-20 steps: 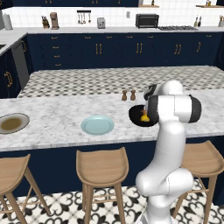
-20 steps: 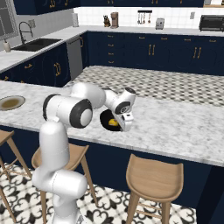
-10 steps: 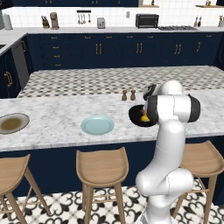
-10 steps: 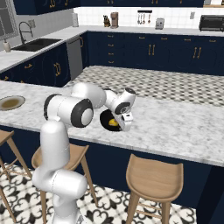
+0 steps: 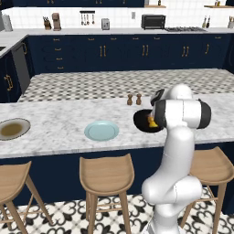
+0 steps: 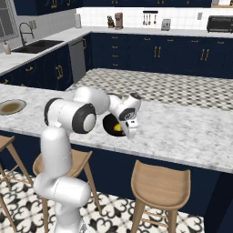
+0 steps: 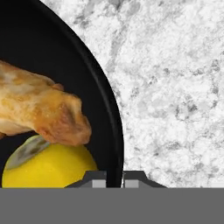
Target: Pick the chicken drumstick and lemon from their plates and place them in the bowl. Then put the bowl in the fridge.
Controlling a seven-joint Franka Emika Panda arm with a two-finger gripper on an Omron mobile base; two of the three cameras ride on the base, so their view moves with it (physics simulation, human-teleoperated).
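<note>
My gripper (image 7: pixel 112 178) is clamped on the black bowl's (image 7: pixel 114 131) rim, lemon (image 7: pixel 52 168) and chicken drumstick (image 7: pixel 41 109) inside, ready for the fridge.

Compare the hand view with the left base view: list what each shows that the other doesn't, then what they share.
Hand view alone: the end effector shut on the black bowl's rim, one tip on each side of it, and the chicken drumstick resting against the lemon inside.

Left base view alone: the bare light blue plate and the grey plate with a brown centre, two small shakers, the stools and the back cabinets.

Both: the bowl holding the yellow lemon, on the marble counter.
</note>
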